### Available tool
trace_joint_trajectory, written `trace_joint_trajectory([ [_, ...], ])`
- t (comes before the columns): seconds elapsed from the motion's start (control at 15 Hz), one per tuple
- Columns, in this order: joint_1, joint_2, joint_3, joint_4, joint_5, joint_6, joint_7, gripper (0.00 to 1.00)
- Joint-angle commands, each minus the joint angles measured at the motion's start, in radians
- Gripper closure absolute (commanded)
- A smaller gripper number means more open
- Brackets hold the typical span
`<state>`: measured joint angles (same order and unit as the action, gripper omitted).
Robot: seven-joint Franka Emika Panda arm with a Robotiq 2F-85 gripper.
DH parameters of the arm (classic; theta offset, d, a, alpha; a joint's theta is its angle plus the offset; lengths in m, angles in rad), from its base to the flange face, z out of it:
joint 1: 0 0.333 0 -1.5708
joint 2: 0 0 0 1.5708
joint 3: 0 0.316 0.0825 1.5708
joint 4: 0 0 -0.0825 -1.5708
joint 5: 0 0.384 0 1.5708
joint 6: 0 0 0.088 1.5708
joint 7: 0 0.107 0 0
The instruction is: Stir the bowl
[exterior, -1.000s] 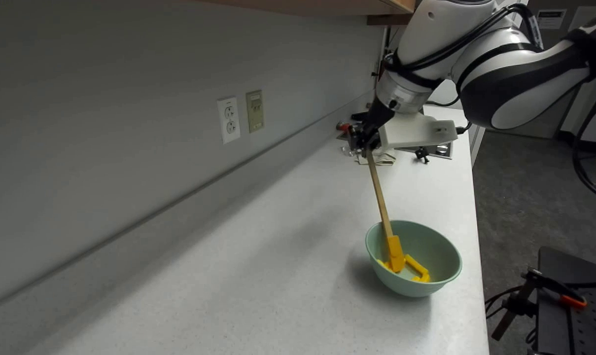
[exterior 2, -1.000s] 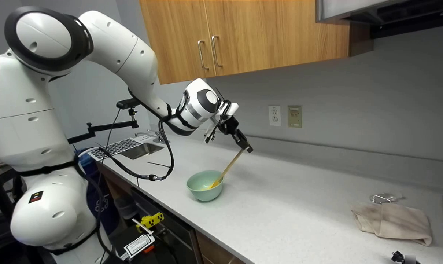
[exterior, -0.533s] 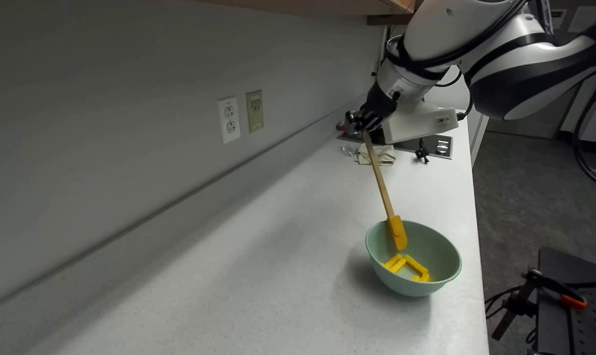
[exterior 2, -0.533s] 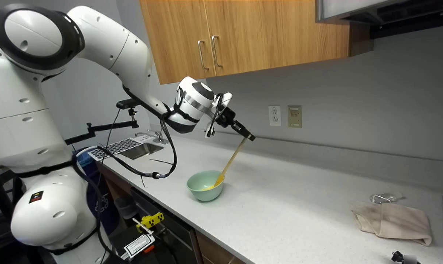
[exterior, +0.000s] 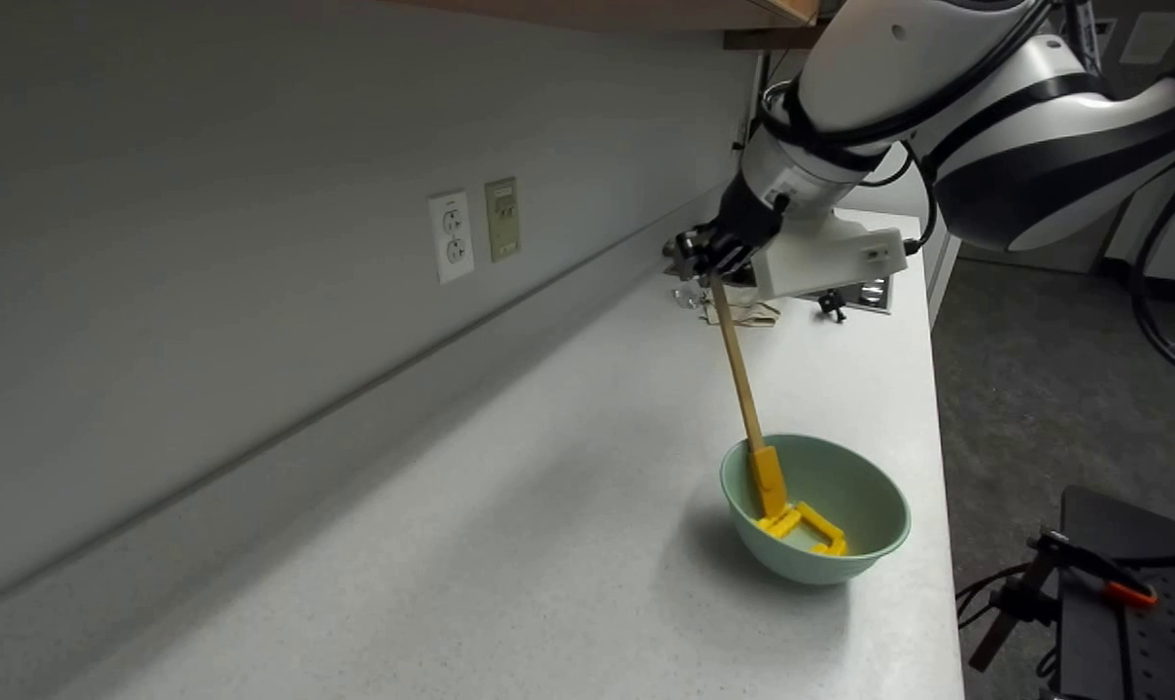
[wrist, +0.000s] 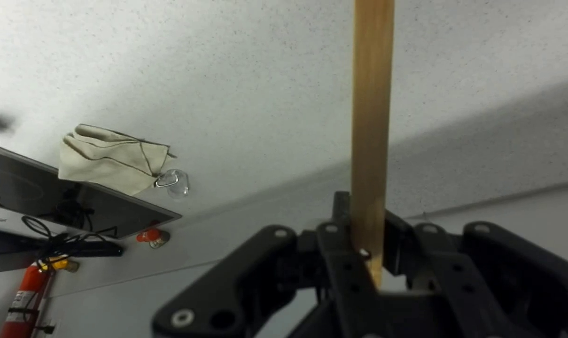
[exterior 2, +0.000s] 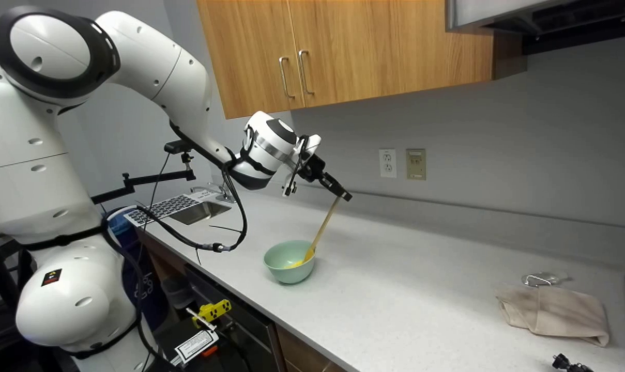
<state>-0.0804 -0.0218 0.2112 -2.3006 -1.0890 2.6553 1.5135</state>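
The pale green bowl (exterior: 859,486) stands upright on the counter, seen in both exterior views and out of the wrist view. Several yellow pieces (exterior: 822,526) lie at its bottom. A spatula with a wooden handle (exterior: 738,369) leans into it, its yellow head (exterior: 767,481) inside near the bowl's wall. Whether the head touches the pieces I cannot tell. My gripper (exterior 2: 345,196) is above and beyond the rim, tilted downward. In the wrist view, the gripper (wrist: 367,211) is shut on the upper end of the wooden handle (wrist: 372,117).
A folded cloth (exterior 2: 555,312) and a clear item with a metal clip (exterior 2: 542,279) lie farther along the counter, near the dark cooktop (wrist: 77,192). The wall with outlets (exterior: 451,236) runs behind. Wooden cabinets (exterior 2: 364,51) hang above. The counter's front edge is close to the bowl.
My gripper and the spatula rose, then came partway down again. The spatula head sits higher than a second ago and closer to the bowl's side. The bowl has stayed in place.
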Motion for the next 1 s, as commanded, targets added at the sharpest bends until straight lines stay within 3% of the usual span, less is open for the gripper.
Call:
trace_joint_trajectory([
  [0.0, 0.001, -0.017, 0.004, -0.017, -0.012, 0.034, 0.05, 0.98],
  [0.47, 0.0, 0.005, 0.002, -0.073, 0.151, 0.138, -0.032, 0.98],
  [0.93, -0.006, -0.018, 0.0, -0.053, -0.011, 0.09, 0.045, 0.98],
])
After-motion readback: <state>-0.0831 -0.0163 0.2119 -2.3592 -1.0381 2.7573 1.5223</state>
